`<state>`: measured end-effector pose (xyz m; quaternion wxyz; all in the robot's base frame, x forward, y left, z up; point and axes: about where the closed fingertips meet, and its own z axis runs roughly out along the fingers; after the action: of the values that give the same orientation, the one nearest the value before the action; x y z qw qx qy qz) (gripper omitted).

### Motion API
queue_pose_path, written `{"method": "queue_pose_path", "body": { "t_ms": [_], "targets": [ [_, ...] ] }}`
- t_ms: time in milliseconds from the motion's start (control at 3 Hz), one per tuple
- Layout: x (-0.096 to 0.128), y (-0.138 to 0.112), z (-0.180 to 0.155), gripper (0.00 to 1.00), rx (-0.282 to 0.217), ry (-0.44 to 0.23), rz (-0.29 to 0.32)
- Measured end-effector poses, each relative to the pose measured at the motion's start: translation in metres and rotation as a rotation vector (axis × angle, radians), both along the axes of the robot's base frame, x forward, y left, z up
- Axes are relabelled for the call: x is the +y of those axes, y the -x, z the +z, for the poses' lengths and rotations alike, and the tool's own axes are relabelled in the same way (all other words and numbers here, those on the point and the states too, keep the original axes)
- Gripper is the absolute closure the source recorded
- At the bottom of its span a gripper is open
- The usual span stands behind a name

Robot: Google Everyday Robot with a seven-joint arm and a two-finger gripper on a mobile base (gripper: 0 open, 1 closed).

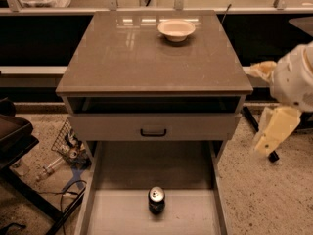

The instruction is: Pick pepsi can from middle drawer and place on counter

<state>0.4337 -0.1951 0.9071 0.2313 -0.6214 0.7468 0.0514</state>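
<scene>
Pepsi can (156,200) upright on flat middle drawer (117,214); gripper (260,107) right of glossy counter (127,58), fingers (276,129) spread, empty

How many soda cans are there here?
1: the pepsi can, upright in the pulled-out middle drawer. The top drawer's dark inside could hide more. The gripper hangs right of the counter.

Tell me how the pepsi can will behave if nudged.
The pepsi can stands upright on the bare floor of the middle drawer, so a push near its top would probably tip it, then it could roll. Its smooth sides look rigid but likely slippery. The gripper is right of the cabinet, well clear.
</scene>
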Motion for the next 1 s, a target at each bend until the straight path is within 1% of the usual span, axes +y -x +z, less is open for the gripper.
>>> {"method": "queue_pose_path", "body": {
  "t_ms": [333,667,1000],
  "targets": [
    [0.025,-0.001,-0.058,0.0,-0.015,-0.185,0.067],
    [0.076,0.007,-0.099,0.0,-0.059,-0.457,0.168],
    [0.098,0.015,-0.108,0.0,-0.085,-0.571,0.226]
  ]
}}
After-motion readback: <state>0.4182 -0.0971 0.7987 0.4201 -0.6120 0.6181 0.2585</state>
